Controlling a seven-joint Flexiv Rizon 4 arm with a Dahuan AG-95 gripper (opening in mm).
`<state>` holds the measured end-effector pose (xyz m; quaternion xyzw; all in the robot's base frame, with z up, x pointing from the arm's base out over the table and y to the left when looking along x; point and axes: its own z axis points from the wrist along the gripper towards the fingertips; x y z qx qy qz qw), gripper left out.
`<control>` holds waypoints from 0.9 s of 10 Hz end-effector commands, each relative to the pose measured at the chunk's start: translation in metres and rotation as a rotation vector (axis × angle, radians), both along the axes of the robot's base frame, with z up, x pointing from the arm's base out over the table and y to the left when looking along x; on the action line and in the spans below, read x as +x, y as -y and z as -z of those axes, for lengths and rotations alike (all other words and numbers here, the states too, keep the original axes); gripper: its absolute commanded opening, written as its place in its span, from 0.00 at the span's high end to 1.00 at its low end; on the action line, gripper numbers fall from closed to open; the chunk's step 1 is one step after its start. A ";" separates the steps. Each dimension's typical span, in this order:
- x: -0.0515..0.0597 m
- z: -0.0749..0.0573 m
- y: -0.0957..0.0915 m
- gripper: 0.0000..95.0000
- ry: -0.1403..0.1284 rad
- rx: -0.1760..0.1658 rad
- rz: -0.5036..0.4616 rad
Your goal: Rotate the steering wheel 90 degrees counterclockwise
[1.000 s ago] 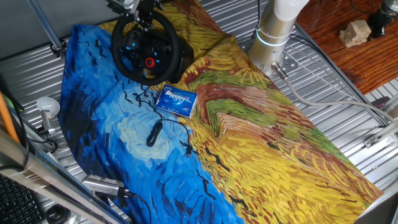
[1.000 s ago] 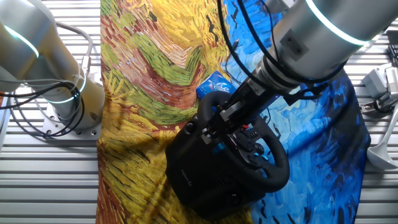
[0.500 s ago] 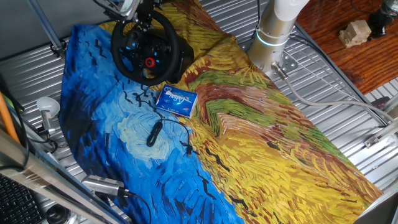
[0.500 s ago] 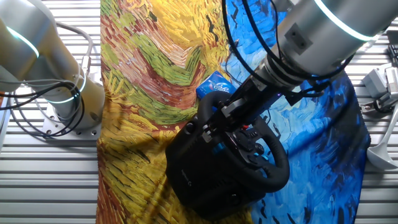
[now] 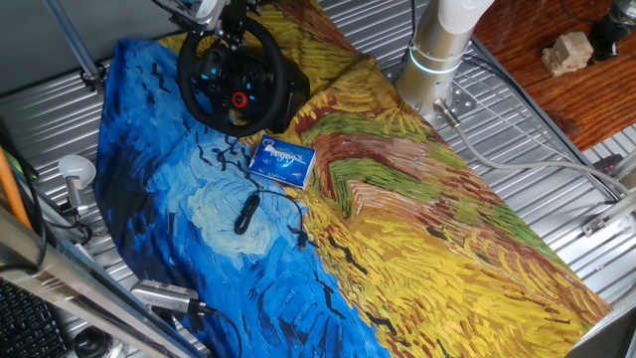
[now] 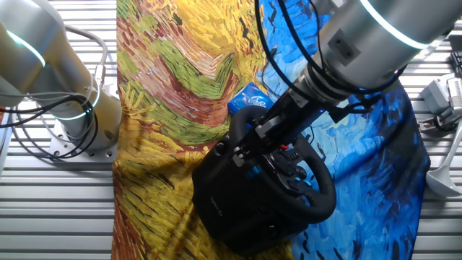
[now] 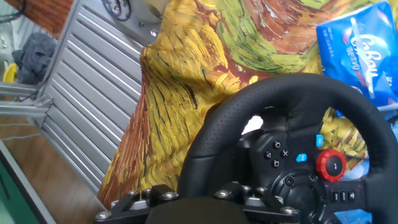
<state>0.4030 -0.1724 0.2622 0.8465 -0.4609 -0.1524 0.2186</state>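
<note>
The black steering wheel [image 5: 235, 76] stands on its bulky black base [image 6: 231, 198] at the far end of the painted cloth, with the red knob [image 5: 239, 98] low on the hub. My gripper [image 5: 223, 22] is at the top of the rim, shut on it. In the other fixed view the gripper [image 6: 250, 137] clamps the rim's near-left part. In the hand view the wheel rim [image 7: 211, 137] passes between the two jaws of my gripper [image 7: 193, 194]. The red knob [image 7: 330, 164] and blue buttons show at the lower right.
A blue packet [image 5: 282, 160] lies on the cloth just in front of the wheel; it also shows in the hand view [image 7: 357, 50]. A thin black cable with plug [image 5: 246, 211] lies nearer. The arm's base [image 5: 434, 60] stands to the right. Ribbed metal table surrounds the cloth.
The hand has stayed in place at the top of the rim. The wheel's hub and red knob look in the same position.
</note>
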 end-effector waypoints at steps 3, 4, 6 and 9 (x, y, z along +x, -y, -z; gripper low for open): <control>0.000 0.000 0.000 0.40 -0.003 0.025 -0.035; 0.000 0.000 0.000 0.40 -0.002 0.027 -0.040; 0.000 0.000 0.000 0.40 -0.004 0.048 -0.054; 0.000 0.000 0.000 0.40 -0.004 0.062 -0.053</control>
